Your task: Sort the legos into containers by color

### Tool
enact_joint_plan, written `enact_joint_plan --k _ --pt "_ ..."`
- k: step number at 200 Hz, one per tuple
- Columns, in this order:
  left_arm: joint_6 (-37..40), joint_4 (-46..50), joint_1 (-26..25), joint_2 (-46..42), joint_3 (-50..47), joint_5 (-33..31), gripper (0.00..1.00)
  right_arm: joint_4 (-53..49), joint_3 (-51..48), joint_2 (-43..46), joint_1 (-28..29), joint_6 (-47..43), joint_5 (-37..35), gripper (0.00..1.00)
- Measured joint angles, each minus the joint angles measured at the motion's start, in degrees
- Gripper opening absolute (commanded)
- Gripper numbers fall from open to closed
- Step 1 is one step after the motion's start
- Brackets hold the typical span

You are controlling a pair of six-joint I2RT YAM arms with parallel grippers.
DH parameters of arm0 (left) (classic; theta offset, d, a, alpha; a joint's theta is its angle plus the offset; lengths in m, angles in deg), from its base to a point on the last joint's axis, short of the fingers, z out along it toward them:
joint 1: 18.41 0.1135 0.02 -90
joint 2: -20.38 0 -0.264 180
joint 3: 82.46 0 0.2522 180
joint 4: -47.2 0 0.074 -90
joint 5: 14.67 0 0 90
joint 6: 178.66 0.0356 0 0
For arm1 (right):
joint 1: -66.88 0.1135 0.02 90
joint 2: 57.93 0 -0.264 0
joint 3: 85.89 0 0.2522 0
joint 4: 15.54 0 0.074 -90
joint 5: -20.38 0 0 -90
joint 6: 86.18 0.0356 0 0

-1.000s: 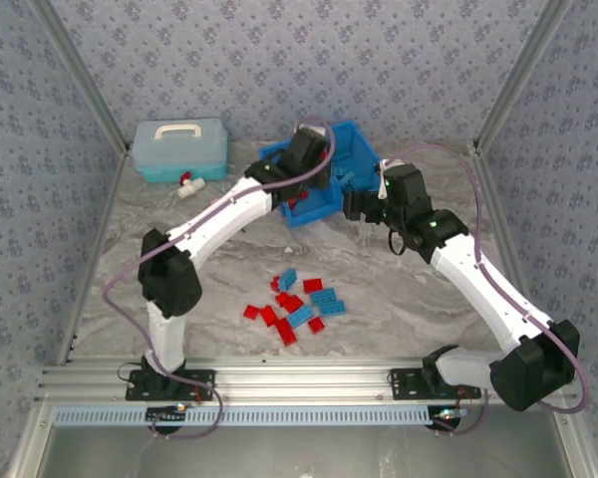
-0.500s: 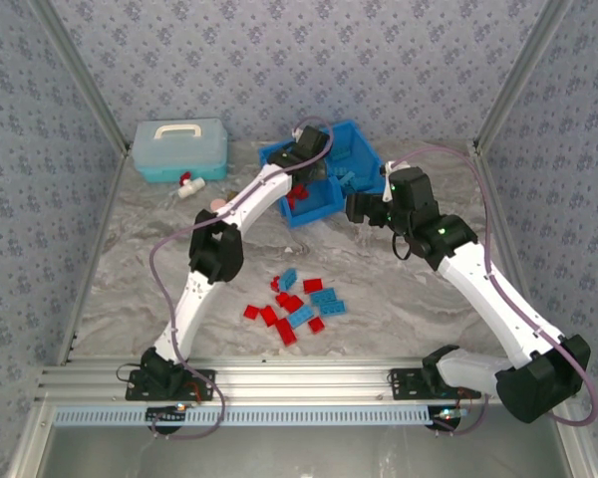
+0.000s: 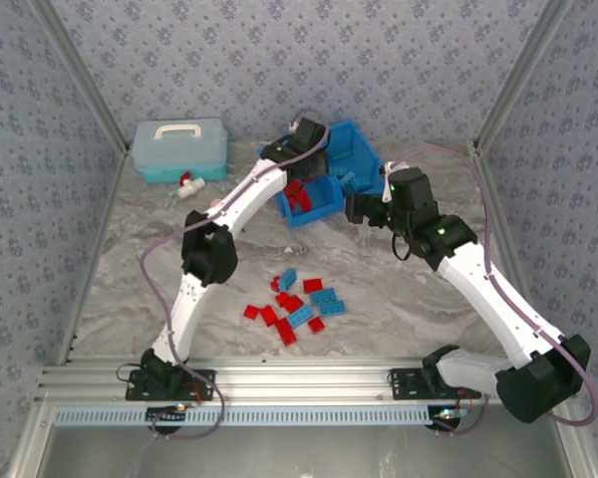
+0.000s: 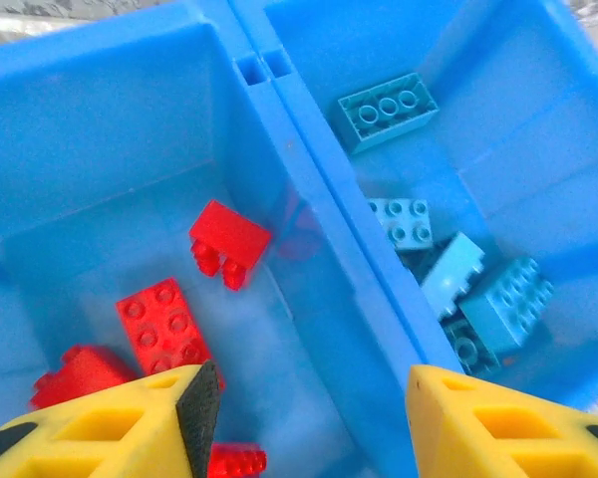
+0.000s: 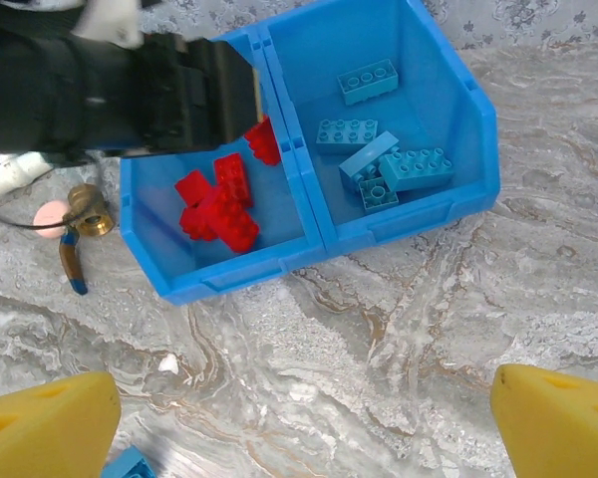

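Note:
The bright blue bin [image 3: 351, 142] stands at the back of the table. Its left compartment [image 5: 154, 261] holds several red legos [image 5: 219, 206]. Several light blue legos [image 5: 384, 159] lie in its right compartment [image 5: 448, 90]. My left gripper [image 4: 307, 423] hangs open over the left compartment beside the divider, nothing between its yellow fingers [image 4: 100, 433]. A red brick [image 4: 229, 242] lies tilted below it. My right gripper [image 5: 304, 423] is open above bare marble in front of the bin. A loose pile of red and blue legos [image 3: 295, 304] sits mid-table.
A light teal case with a white handle [image 3: 179, 149] stands at the back left. A pink disc [image 5: 48, 214] and a brass fitting [image 5: 88, 214] lie just left of the bin. The black left wrist [image 5: 110, 90] reaches across the bin's far left corner.
The left arm has lowered its gripper over the red compartment. The right arm shifted slightly at first, then held still.

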State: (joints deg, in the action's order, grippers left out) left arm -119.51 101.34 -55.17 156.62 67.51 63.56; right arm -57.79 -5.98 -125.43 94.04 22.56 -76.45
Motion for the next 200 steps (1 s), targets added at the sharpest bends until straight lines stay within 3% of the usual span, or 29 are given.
enact_joint_plan --k 64,107,153,179,200 --pt "7.87 -9.18 -2.67 -38.82 -41.38 2.14 0.59 -0.63 -2.43 -6.49 1.88 -1.88 6.23 0.99" --pt "9.84 -8.04 -2.4 -50.99 -64.83 1.9 0.64 -2.21 -2.73 -15.74 8.37 -2.64 12.72 1.0" --pt "9.27 -6.84 -2.14 -56.68 -73.75 2.08 0.93 -1.77 -5.25 -25.03 16.48 1.36 13.11 1.0" --pt "10.14 -7.89 -2.14 -57.72 -73.75 2.16 0.99 -1.77 -4.48 -29.75 19.34 2.56 11.56 0.98" --pt "10.51 -8.04 -1.92 -57.72 -73.75 2.14 0.99 -1.73 -3.89 -32.46 20.39 3.45 10.12 0.87"
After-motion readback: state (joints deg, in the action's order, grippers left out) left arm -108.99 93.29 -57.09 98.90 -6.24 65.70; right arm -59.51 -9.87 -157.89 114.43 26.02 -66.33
